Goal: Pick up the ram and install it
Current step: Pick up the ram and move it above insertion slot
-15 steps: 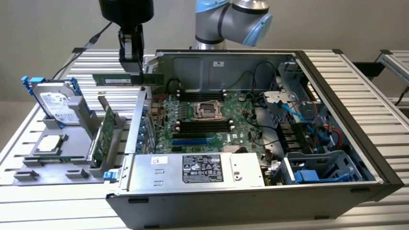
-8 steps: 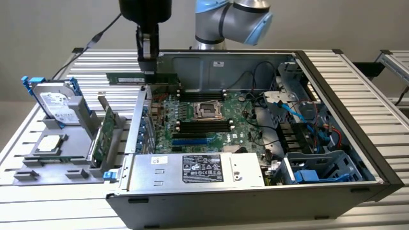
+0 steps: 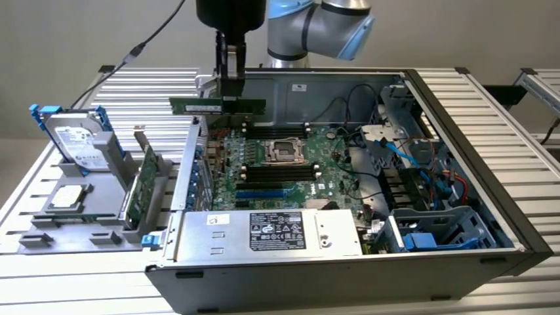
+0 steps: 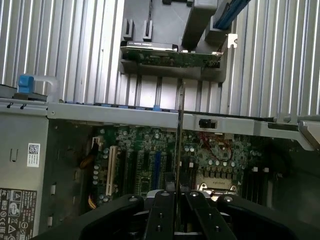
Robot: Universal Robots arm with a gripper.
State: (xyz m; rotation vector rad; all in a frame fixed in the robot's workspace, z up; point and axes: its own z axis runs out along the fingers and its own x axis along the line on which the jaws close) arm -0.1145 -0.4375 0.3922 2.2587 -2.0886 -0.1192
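While fingers (image 4: 163,212) pinch ram (image 3: 197,105) over open case (image 3: 473,131), gripper (image 3: 233,95) hangs above motherboard (image 3: 262,180); power-supply label (image 3: 278,231) unreadable.

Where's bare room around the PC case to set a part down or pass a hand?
Free: slatted metal table on the exterior view's right of the dark computer case, and behind the grey parts holder. Crowded: green motherboard, blue cables, and below the gripper shut on the green ram stick.
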